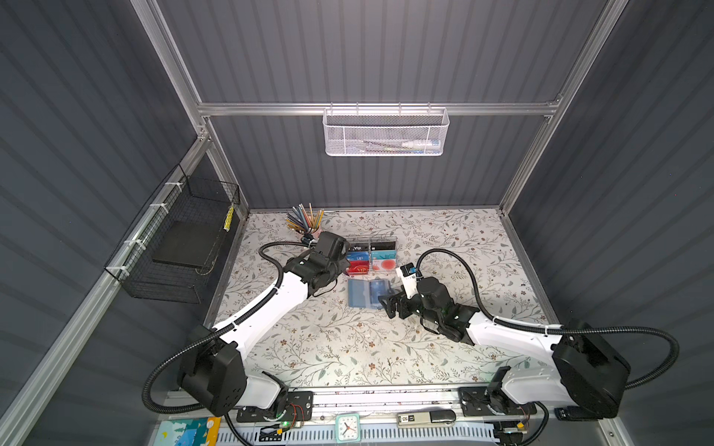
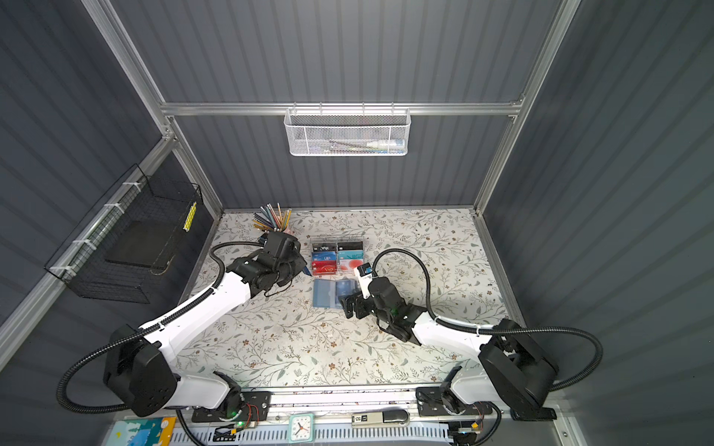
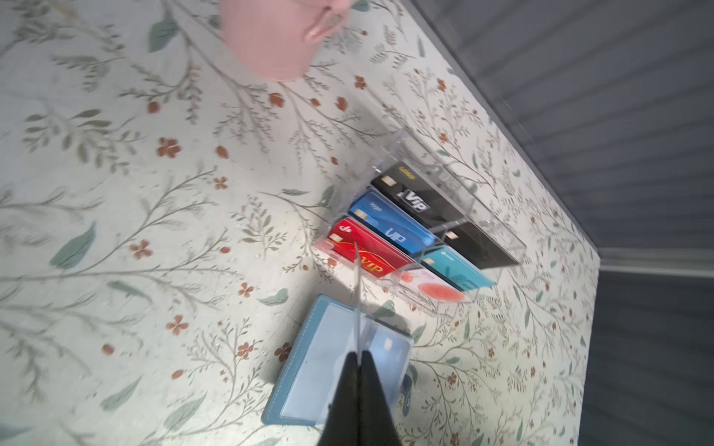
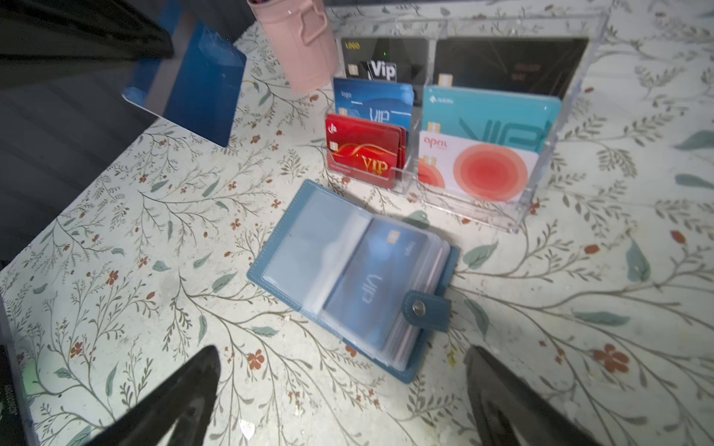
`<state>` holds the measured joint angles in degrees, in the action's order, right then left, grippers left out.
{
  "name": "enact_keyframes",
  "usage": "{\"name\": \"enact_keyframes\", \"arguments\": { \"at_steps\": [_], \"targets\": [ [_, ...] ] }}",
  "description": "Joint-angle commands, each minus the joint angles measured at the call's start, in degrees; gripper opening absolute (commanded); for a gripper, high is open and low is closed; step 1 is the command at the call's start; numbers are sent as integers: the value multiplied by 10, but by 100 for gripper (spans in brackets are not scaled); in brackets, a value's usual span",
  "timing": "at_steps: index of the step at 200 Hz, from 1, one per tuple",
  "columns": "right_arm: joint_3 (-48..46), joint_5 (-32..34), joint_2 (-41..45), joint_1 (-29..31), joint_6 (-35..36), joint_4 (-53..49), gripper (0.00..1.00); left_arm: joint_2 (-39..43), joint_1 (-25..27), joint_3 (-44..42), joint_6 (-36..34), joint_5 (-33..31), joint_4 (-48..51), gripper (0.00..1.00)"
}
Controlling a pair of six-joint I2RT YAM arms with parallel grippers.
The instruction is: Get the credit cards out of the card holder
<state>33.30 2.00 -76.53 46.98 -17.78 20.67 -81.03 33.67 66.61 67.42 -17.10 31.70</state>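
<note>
The blue-grey card holder [image 1: 363, 293] [image 2: 328, 293] lies open on the floral table, snap tab [image 4: 425, 309] to one side. A blue credit card [image 4: 371, 282] with pale lettering shows inside a clear sleeve. My left gripper [image 3: 359, 357] is shut on another blue credit card [image 4: 201, 85], seen edge-on [image 3: 357, 293] in the left wrist view and held above the table to the left of the rack. A white credit card with red-orange circles [image 4: 487, 170] stands in the rack's front slot. My right gripper [image 4: 342, 353] [image 1: 386, 305] is open and empty at the holder's right edge.
A clear acrylic rack [image 4: 475, 218] with black, blue, red and teal VIP cards stands just behind the holder. A pink pencil cup [image 4: 297, 42] [image 1: 305, 222] sits behind the left gripper. A white mesh basket [image 1: 386, 133] hangs on the back wall, a black wire basket [image 1: 181, 239] on the left wall.
</note>
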Motion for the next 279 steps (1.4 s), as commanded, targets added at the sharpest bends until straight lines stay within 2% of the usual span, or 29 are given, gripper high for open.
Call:
{"name": "enact_keyframes", "arguments": {
  "at_steps": [1,27,61,93,138,211,279],
  "targets": [
    [-5,39,-7,19,37,73,99,-9,8,23,174,-60,151,0],
    [-2,53,-34,43,56,143,99,-30,8,46,266,-51,224,0],
    [8,59,-96,77,79,237,99,-54,9,76,303,-31,274,0],
    [12,70,-143,112,98,317,99,-52,10,72,338,-8,268,0],
    [42,75,-188,126,110,347,97,-72,30,106,363,-1,281,0],
    [68,102,-218,122,140,367,81,-109,53,129,367,16,275,0],
    [52,66,-230,97,138,397,60,-116,62,132,354,27,267,0]
  ]
}}
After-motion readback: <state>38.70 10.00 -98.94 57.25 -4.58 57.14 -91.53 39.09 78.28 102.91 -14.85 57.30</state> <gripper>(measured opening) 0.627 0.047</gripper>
